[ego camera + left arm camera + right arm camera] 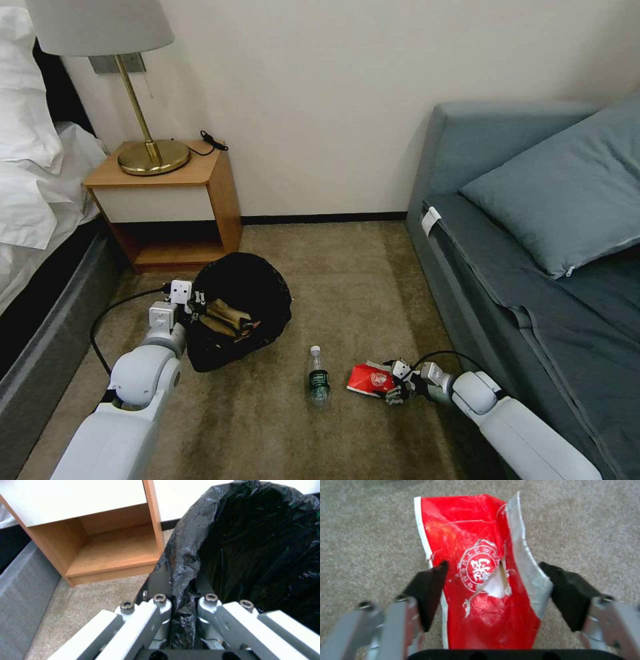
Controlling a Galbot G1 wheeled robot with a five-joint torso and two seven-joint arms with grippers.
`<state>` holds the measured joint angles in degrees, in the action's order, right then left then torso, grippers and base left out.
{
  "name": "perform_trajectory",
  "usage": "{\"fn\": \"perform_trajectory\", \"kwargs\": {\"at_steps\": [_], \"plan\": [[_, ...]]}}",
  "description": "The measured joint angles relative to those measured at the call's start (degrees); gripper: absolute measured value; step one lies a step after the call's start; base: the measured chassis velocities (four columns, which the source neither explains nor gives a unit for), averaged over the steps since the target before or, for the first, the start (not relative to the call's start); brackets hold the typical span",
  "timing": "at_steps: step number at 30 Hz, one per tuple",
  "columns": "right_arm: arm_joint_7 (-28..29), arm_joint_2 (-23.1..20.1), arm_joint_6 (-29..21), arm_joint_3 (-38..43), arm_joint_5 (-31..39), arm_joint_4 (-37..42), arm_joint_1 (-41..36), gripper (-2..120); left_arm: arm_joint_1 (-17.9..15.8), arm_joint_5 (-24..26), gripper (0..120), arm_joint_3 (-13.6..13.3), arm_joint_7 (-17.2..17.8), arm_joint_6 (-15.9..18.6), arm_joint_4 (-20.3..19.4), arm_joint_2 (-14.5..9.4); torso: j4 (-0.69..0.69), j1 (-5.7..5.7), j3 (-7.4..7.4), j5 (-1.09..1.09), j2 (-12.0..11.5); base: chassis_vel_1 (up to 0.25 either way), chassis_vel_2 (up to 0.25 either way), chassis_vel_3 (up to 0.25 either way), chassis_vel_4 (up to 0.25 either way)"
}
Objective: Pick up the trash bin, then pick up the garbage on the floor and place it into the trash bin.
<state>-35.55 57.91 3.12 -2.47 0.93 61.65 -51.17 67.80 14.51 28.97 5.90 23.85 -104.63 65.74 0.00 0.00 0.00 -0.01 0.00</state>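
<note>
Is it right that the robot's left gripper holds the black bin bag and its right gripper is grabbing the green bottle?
Not quite. The left gripper does pinch the trash bin bag, but the right gripper straddles the red packet, as the right wrist view shows. The bottle lies alone on the carpet.

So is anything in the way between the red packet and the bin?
Only the clear bottle lies on the carpet between the red packet and the trash bin; carried above it, the path looks open.
</note>
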Motion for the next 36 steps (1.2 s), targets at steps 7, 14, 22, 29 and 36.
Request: {"fn": "perform_trajectory", "kwargs": {"at_steps": [7, 14, 22, 29, 36], "plan": [[0.0, 0.0, 0.8, 0.6, 0.2, -0.1, -0.3, 41, -0.1, 0.0, 3, -0.2, 0.1, 0.0, -0.2, 0.0, 0.00, 0.00, 0.00, 0.00, 0.0, 0.000, 0.000, 0.000, 0.000], [0.1, -0.1, 1.1, 1.2, 0.5, 0.3, -0.4, 12, -0.1, 0.0, 3, -0.3, 0.1, 0.1, -0.3, 0.0, 0.00, 0.00, 0.00, 0.00, 0.0, 0.000, 0.000, 0.000, 0.000], [0.1, -0.3, 1.7, 2.1, 0.7, 0.9, -0.1, 0, 0.0, 0.0, 3, -0.3, 0.1, 0.1, -0.5, -0.1, 0.00, 0.00, 0.00, 0.01, 0.0, 0.000, 0.000, 0.000, 0.000], [0.2, -0.9, 2.3, 3.4, 1.4, 2.5, 0.6, 0, 0.3, -0.1, 3, -0.3, 0.1, 0.0, -0.5, 0.1, 0.00, 0.00, 0.00, 0.01, 0.0, 0.000, 0.000, 0.000, 0.000], [0.2, -2.7, 2.6, 4.4, 3.2, 6.3, 3.2, 0, 0.5, -0.3, 3, -0.4, 0.0, -0.1, -0.6, 0.3, 0.00, 0.00, 0.00, 0.01, 0.0, 0.000, 0.000, 0.000, 0.000]]}}
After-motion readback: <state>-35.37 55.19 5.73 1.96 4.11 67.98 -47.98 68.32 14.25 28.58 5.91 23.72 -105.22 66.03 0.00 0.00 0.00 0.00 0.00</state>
